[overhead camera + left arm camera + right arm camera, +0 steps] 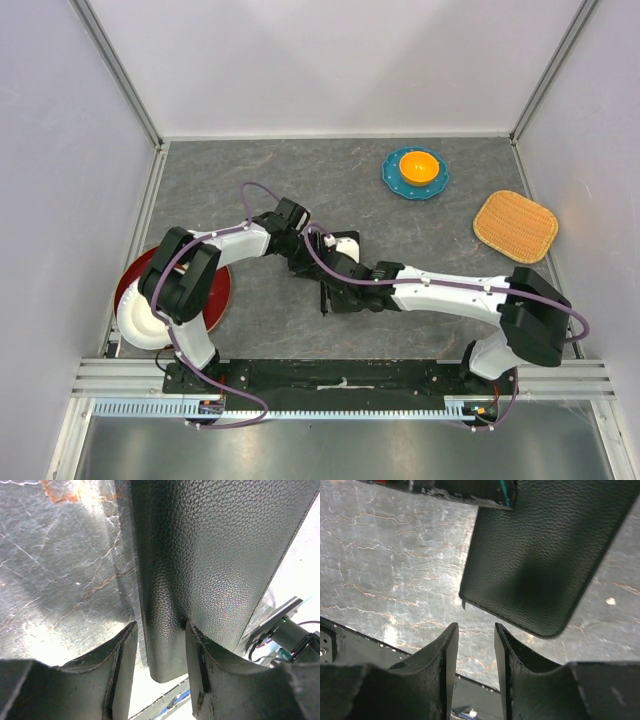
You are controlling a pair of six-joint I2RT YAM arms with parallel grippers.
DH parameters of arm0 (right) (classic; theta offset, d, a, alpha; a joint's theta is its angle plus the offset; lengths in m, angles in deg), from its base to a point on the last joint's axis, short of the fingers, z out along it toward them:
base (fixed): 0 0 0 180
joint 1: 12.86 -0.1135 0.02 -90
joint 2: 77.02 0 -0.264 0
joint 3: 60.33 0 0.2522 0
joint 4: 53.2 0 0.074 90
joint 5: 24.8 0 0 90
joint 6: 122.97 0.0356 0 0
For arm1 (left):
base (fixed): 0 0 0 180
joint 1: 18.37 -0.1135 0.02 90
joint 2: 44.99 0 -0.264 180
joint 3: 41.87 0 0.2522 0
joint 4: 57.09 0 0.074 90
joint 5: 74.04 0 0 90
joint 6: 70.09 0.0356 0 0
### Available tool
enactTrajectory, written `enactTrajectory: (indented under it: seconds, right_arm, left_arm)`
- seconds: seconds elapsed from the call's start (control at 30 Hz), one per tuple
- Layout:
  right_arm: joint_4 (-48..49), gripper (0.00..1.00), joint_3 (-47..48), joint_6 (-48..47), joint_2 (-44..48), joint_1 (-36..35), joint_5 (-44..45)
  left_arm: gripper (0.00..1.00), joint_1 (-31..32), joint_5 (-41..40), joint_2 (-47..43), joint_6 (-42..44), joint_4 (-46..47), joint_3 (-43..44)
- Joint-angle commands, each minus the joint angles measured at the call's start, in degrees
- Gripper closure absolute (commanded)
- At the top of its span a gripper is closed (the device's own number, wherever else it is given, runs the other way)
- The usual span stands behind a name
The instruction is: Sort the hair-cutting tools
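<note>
L pincer (161, 630) clamps the black case (215, 555) edge; R pincer (475, 630) sits ajar, empty. No scissors or combs in view, so I reckon sorting's not begun.

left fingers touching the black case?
Touching. Left wrist view: the black case has its folded edge wedged between both left fingers, and the leather is dented where one finger presses in.

Orange bowl (419, 165) on teal plate (390, 182) at one o'clock, woven mat (515, 226) at two, red plate (223, 292) (white bowl (135, 322) at its edge) at nine, black case (545, 555) central.
</note>
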Motion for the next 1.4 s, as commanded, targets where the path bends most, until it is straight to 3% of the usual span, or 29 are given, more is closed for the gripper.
enactTrajectory:
  seconds: [0.0,0.2,0.43,0.83,1.2,1.37]
  right_arm:
    - [8.0,0.57,-0.3,-1.2,-3.2,-0.5,-2.2]
    - [8.1,0.52,1.7,3.2,-7.6,-2.3,-5.5]
    - [10.7,0.47,-2.5,8.7,-7.2,-2.6,-5.0]
    - [17.4,0.58,-4.3,10.7,-9.5,-2.6,1.4]
    - [17.0,0.76,-7.7,20.8,-9.0,-3.5,7.4]
    - [19.2,0.79,-8.4,22.4,-9.0,-3.6,7.5]
  left_arm:
    - [0.52,0.5,-6.2,0.0,3.6,-7.1,-1.2]
    - [0.52,0.5,-6.8,0.5,3.6,-7.0,-1.5]
    - [0.51,0.5,-6.9,0.5,3.7,-6.7,-1.0]
    - [0.51,0.5,-5.6,2.2,2.6,-6.3,0.2]
    - [0.51,0.5,-5.3,2.1,1.4,-5.6,-0.5]
    - [0.51,0.5,-5.0,2.2,1.0,-5.3,-0.8]
